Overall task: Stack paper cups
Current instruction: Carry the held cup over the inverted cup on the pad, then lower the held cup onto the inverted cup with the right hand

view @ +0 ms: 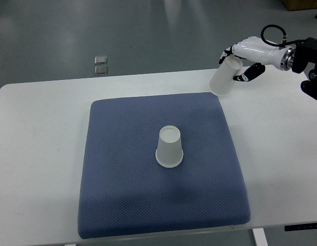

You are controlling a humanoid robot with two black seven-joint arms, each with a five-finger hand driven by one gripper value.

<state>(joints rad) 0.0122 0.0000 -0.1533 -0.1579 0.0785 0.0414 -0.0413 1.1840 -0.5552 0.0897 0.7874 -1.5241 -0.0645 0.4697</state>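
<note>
Top view shows the right hand [244,56] gripping a paper cup [225,78] aloft, mid-carry, needing alignment over the inverted cup [169,147] on the blue mat [122,179].

A white table [40,154] is seen from above, its top spanning nearly the full width of the view, with grey floor [148,31] beyond its far edge. A blue, finely textured square mat [127,205] is laid flat directly on the tabletop, roughly central, with bare white surface left on both sides and along the far edge. On the floor, just past the table's far edge, two small metal plates [101,65] are set close together.
</note>
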